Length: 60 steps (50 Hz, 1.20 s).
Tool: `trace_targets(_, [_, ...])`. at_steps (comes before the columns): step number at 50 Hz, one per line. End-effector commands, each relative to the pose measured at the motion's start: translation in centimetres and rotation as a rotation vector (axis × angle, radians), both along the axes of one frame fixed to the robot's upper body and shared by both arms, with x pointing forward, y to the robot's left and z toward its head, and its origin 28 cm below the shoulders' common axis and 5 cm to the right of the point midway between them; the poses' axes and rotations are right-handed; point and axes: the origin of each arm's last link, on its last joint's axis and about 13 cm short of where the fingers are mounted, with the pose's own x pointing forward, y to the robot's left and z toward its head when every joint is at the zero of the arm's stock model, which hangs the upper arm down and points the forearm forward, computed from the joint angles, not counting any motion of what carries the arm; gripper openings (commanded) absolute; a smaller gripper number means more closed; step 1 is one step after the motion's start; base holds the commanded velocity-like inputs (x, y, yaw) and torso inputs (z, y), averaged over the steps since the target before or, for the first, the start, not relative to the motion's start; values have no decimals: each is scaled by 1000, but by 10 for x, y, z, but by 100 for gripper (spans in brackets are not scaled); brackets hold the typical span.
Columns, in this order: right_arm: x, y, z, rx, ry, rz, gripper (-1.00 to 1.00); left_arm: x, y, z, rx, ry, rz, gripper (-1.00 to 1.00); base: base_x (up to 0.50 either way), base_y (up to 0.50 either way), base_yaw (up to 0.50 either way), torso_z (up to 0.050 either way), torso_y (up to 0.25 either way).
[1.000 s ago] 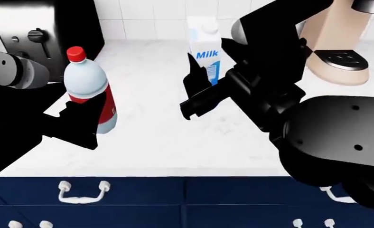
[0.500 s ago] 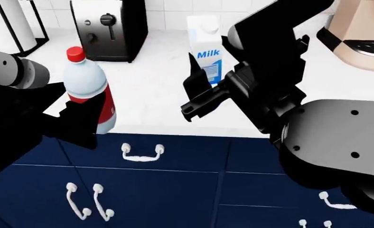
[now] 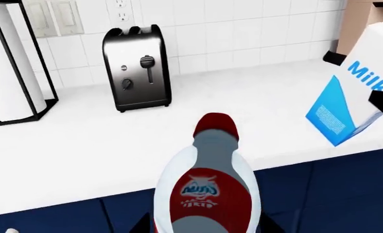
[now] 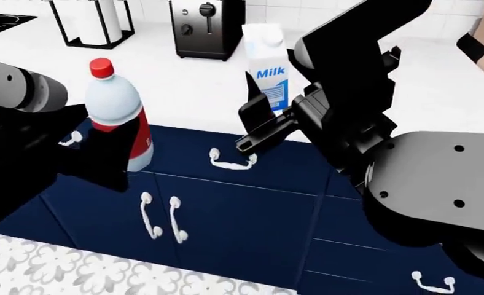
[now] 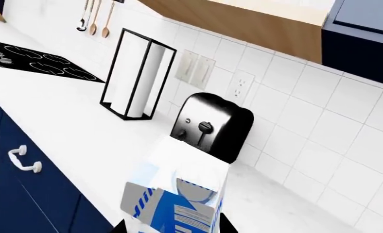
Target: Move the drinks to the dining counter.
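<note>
The left gripper [image 4: 111,153] has its fingers clamped around the lower body of the bottle [image 4: 117,117]. The right gripper [image 4: 263,123] grips the milk carton [image 4: 265,64] the same way. Both drinks stand upright and are held in the air in front of the toaster [image 4: 205,24], out past the edge of the white counter [image 4: 438,92] it sits on. The dining counter is not in view, so neither arm can be judged nearer to it; the base probably needs to turn away from the toaster first.
</note>
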Motion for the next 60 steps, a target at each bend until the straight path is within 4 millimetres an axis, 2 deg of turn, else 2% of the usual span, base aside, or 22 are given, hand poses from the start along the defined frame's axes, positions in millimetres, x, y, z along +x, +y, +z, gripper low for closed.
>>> trace_targets(1, [1, -2, 4, 1, -35, -21, -100, -1, 1, 4, -11, -20, 12, -100, -341, -66, 449, 0, 0])
trace_targets(60, [-2, -2, 4, -14, -34, 0, -100, -1, 0, 4, -9, -22, 14, -100, -290, -108, 449, 1, 0])
